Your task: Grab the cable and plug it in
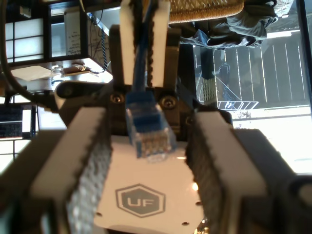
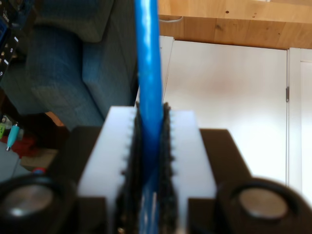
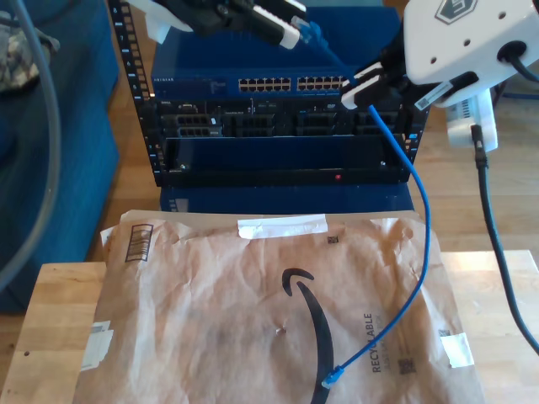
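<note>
Ribbed white gripper pads [image 2: 109,161] pinch thin cable [image 2: 148,73].

We count one cable [image 3: 418,219], two plugs [image 3: 333,378], two grippers [image 3: 286,25], one paper mailer [image 3: 253,320], and seemingly one network switch [image 3: 278,84].

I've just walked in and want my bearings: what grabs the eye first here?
The bright blue cable, strung from the grippers down to a brown paper mailer. My second gripper clamps it before the equipment rack. Its plug hangs between my first gripper's open jaws.
</note>
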